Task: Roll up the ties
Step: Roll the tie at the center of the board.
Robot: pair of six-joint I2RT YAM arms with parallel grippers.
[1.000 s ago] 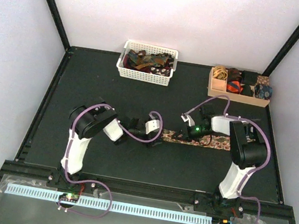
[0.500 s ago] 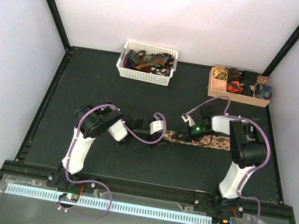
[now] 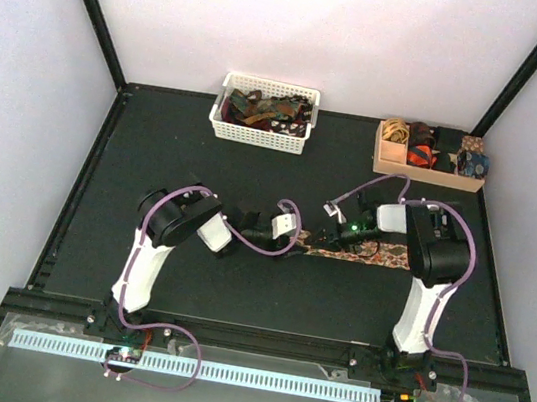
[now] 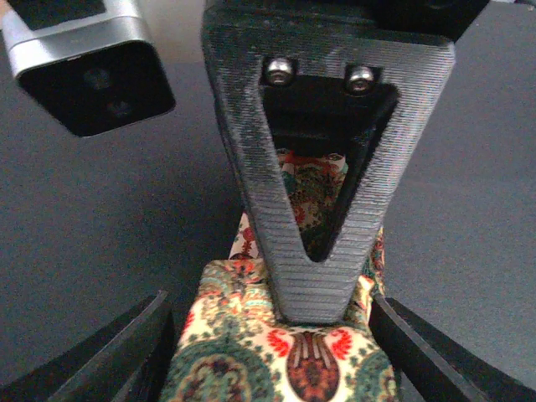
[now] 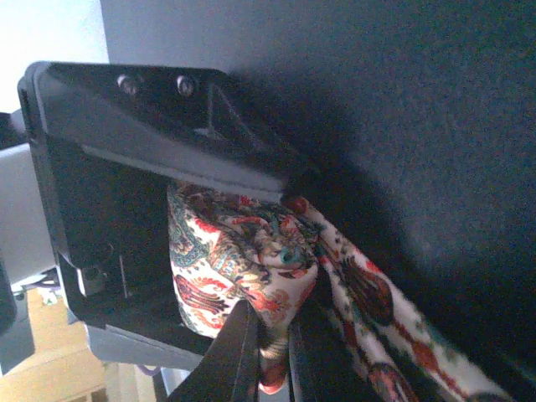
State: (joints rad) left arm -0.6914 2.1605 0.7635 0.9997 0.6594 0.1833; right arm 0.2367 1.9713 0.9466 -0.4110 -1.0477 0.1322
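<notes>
left hand (image 4: pixel 272 360) has slid in on the rolled end of the floral tie (image 3: pixel 382 253), jaws narrowing astride it; I can't tell if it bites yet. right hand (image 5: pixel 270 352) is clenched on that roll, mid tabletop (image 3: pixel 156 144) toward the right edge. Handover likely.

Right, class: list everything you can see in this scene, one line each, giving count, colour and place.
floral tie: one, red-green-beige, flat mid-table, one end bunched
loose ties: several, brown and dark, in the basket
rolled ties: several, mixed colours, in the box
basket: one, white, far centre
box: one, tan wood, far right
table: one, black
left fingers: two, black, either side of the floral tie
right fingers: two, black, shut on the bunched end
</notes>
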